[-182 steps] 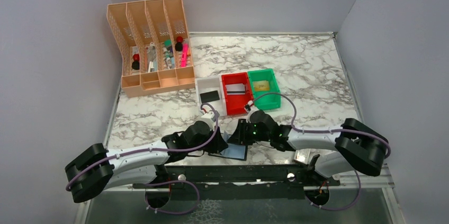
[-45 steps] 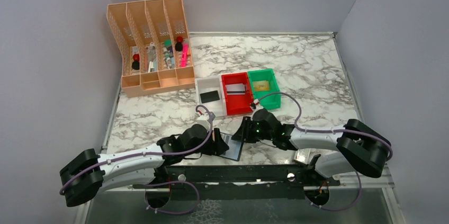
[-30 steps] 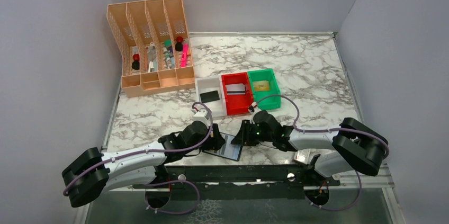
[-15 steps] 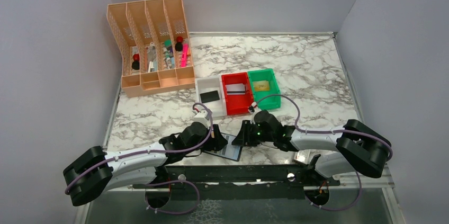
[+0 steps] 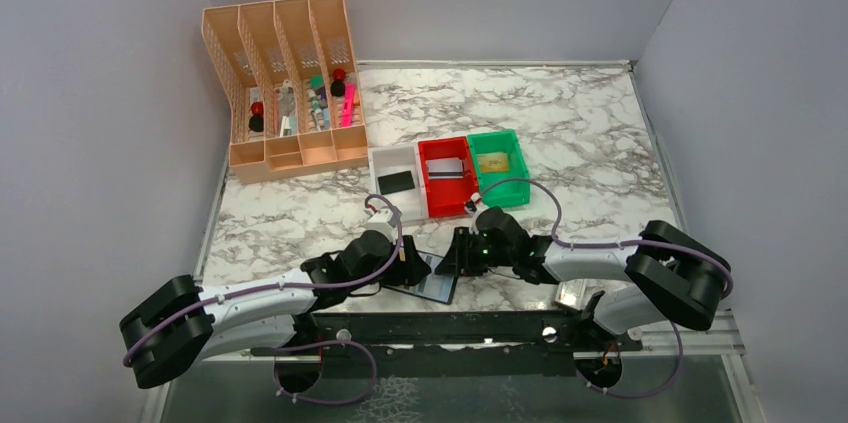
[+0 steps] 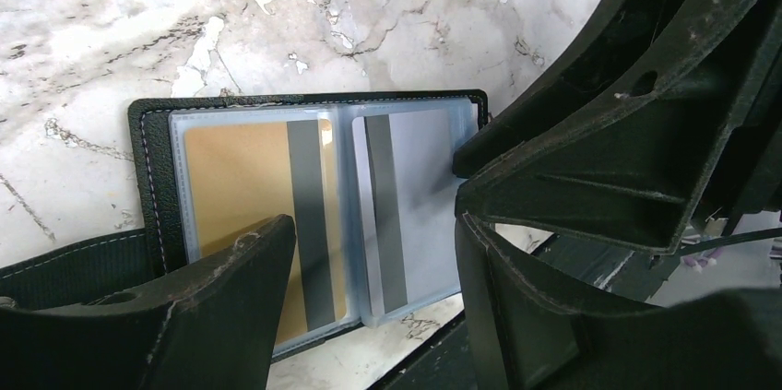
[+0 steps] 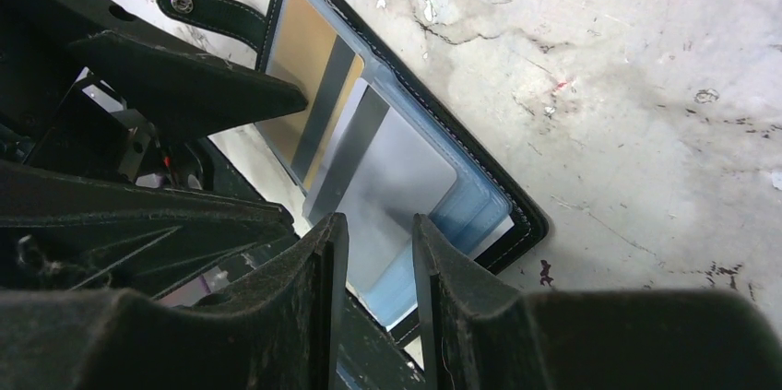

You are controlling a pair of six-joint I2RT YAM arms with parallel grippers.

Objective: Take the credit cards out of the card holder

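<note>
The card holder (image 5: 438,285) lies open on the marble near the table's front edge, its black border (image 6: 150,187) and snap tab (image 7: 198,7) showing. Two credit cards sit in its clear pockets: a gold one (image 6: 240,187) (image 7: 295,49) and a grey one (image 6: 424,196) (image 7: 396,178), both with dark stripes. My left gripper (image 5: 408,269) (image 6: 373,215) stands wide open over the holder's near edge. The right gripper (image 5: 458,255) (image 7: 378,224) is open by a narrow gap, its tips down at the grey card. Whether they touch it I cannot tell.
Three small bins stand behind: white (image 5: 394,157) with a black card, red (image 5: 424,183) with a whitish card, green (image 5: 520,175) with a yellowish card. A peach organiser (image 5: 285,93) is at the back left. A whitish case (image 5: 572,295) lies by the right arm's base.
Over the last second both arms and the holder stay nearly still. Six seconds ago the left gripper stood a little farther forward over the holder.
</note>
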